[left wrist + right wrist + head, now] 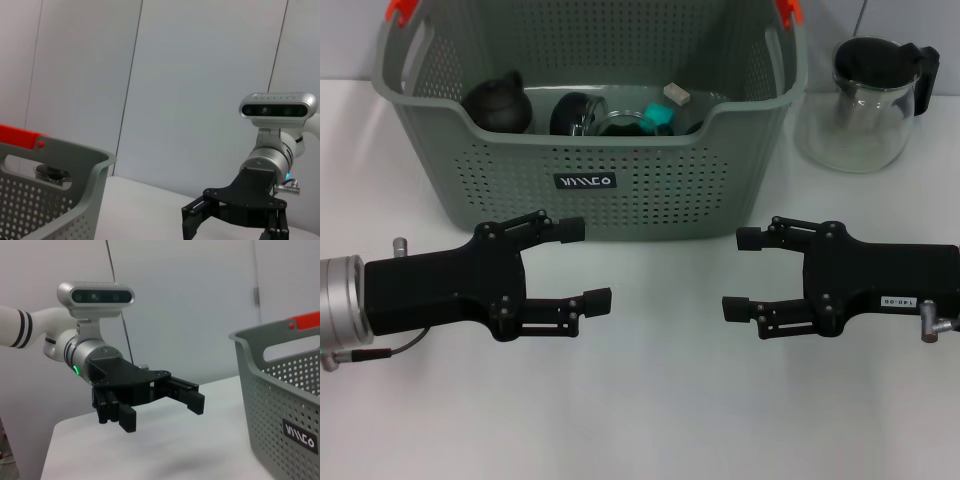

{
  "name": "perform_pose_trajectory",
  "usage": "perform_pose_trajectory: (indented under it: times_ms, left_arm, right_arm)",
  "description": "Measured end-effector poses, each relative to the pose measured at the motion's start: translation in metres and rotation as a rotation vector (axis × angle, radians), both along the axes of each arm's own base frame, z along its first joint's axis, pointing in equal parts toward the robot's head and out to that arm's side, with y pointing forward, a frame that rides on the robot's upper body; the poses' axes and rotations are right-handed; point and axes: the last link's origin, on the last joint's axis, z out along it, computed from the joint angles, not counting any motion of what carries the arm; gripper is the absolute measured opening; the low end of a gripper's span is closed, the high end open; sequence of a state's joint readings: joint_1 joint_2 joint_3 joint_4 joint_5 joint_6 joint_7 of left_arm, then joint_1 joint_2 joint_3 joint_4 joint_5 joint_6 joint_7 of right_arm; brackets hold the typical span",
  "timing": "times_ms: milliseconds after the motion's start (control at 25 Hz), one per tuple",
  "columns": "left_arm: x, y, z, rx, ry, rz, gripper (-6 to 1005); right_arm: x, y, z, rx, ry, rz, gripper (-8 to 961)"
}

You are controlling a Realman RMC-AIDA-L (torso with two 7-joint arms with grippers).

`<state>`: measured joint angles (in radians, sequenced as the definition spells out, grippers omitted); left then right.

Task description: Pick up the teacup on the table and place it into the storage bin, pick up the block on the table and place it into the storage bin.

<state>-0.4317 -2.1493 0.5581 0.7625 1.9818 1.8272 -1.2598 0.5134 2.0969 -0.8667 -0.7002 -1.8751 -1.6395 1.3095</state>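
- left gripper point(582, 265) and right gripper point(748, 272): jaws open, empty, hovering over table point(650, 400), facing each other
- storage bin point(590, 150) just behind them, dark teacup point(498, 103) inside
- glass pitcher point(865, 100) right of bin

**A:** What can you see from your right wrist?

**B:** I see my other claw, the left gripper point(162, 405). Its two black fingers point(194, 400) are spread apart and hold nothing. It hangs above the white table point(165, 450).

**A:** Anything else?

**B:** Yes, the storage bin point(280, 395). It is grey-green with little holes, a black label point(300, 436) and a red clip point(305, 319) on top.
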Motion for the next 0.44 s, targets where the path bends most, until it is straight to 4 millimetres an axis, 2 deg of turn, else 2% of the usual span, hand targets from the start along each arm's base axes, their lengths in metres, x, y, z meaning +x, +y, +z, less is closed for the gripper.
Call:
perform_pose_trajectory:
  times_ms: [440]
  left_arm:
    - [0.001, -0.0007, -0.0027, -0.007, 0.002, -0.004, 934]
  right_arm:
    - [-0.0019, 0.0018, 0.0007, -0.001, 0.004, -0.002, 946]
